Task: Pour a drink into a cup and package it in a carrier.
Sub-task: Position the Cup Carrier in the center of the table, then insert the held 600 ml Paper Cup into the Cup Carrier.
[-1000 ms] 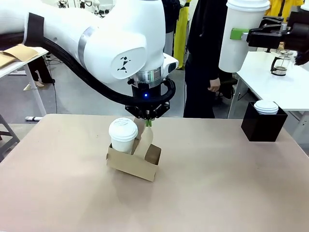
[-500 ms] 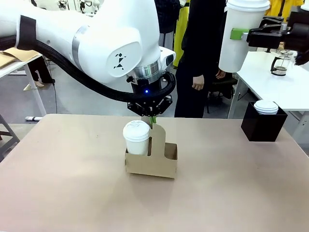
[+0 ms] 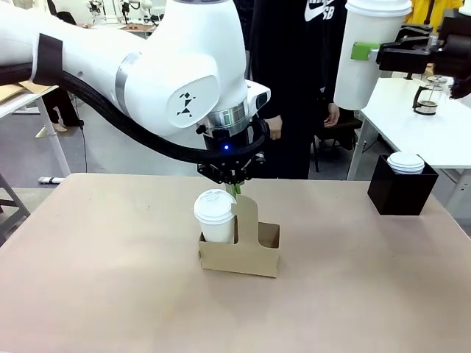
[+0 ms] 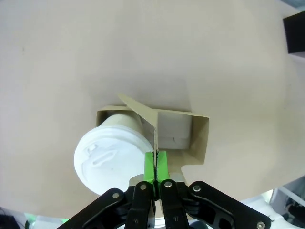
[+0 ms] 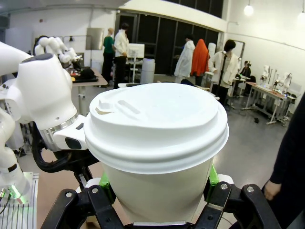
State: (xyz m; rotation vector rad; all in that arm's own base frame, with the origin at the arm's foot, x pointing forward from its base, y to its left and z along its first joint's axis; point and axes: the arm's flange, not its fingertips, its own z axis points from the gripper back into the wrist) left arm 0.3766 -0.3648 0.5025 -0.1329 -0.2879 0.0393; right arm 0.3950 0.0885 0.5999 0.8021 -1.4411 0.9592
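— What stands around the carrier [image 3: 239, 254]?
— It sits level near the middle of the tan tabletop [image 3: 110, 294], with a lidded white cup [image 3: 215, 217] in its left slot. A black box [image 3: 401, 195] of white lids [image 3: 405, 162] stands at the far right edge, well apart. A person [image 3: 294, 88] in black stands across the tabletop, behind the left arm.
— And the drink [image 3: 426, 107]?
— Dark, low in the glass jug [image 3: 427, 95] on the white side table [image 3: 441, 140] at far right.
— The left hand [image 3: 234, 188]?
— Pointing down at a slight tilt, jaws pressed together on the top of the carrier's handle tab [image 3: 246, 220], green pads [image 4: 150, 164] pinching the cardboard. I can't tell whether the carrier rests or hangs just clear.
— The right hand [image 3: 364, 51]?
— High at the right, clamped round a second cup [image 5: 157, 143], white and lidded, well above the tabletop.
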